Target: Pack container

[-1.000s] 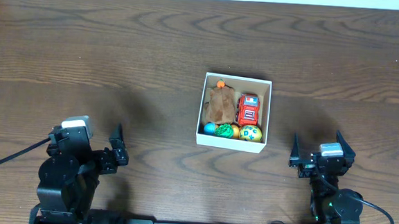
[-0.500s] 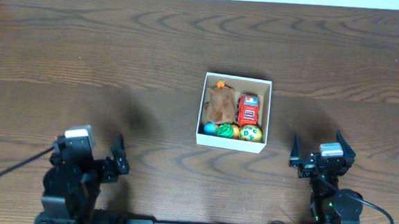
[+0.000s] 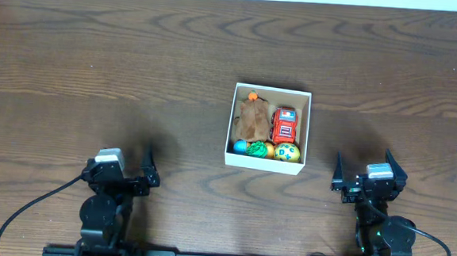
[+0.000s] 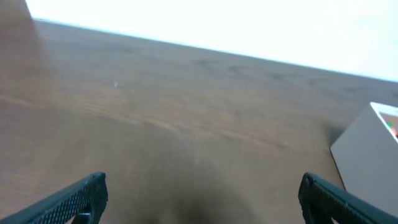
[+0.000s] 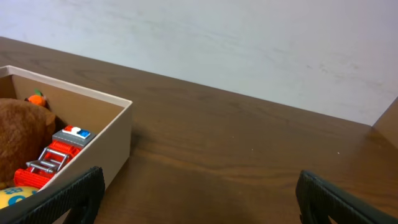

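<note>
White low-walled container (image 3: 266,165) holds toys (image 3: 284,125), perhaps five; both jaws wide.

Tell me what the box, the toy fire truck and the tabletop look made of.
Box: cardboard, seemingly; matte white outside, brown inside, thin flat walls.
Toy fire truck: probably glossy plastic or painted metal, with silvery ladder.
Tabletop: dark brown wood grain, possibly laminate; smooth, low sheen.

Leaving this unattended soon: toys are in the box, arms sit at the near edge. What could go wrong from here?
1. The container has low walls and no lid in view; the brown plush seems to reach rim height, so a bump could spill it.
2. On the right gripper the jaws stand open, to the right of the container; a move down and left might shove it across the table.
</note>
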`<state>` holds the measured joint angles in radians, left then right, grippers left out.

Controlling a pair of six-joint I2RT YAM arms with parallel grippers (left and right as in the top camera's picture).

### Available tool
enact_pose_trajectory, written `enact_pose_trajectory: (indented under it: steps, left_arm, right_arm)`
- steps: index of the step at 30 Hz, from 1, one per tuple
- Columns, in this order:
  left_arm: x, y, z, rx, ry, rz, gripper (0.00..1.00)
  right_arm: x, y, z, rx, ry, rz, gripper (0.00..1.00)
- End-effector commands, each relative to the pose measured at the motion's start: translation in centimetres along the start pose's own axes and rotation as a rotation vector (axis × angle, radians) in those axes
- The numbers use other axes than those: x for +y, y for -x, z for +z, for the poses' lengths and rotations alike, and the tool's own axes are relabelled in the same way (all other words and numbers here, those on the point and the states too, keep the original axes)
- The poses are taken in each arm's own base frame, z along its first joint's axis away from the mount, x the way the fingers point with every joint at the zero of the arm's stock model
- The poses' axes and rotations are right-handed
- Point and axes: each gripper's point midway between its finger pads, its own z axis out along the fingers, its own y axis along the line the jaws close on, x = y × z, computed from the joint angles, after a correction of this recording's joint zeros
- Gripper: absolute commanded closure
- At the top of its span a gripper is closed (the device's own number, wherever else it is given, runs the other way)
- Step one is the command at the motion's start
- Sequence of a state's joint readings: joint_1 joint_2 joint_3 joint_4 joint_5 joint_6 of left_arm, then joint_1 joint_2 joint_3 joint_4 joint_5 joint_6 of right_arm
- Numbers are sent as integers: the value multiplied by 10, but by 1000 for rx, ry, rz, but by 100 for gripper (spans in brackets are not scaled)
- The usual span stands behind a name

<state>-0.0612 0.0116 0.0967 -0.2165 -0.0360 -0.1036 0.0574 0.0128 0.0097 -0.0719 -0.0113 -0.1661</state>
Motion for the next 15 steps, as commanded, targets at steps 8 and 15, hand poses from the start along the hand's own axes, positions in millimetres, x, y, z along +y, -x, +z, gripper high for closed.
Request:
enact_pose_trajectory:
  steps: [8, 15]
  left_arm:
    - [1, 0, 10, -86, 1, 143, 2]
    - [1, -6, 10, -59, -4, 138, 2]
  right_arm:
    - [-1, -1, 0, -1, -6, -7, 1]
    - [-1, -1, 0, 0, -6, -7, 1]
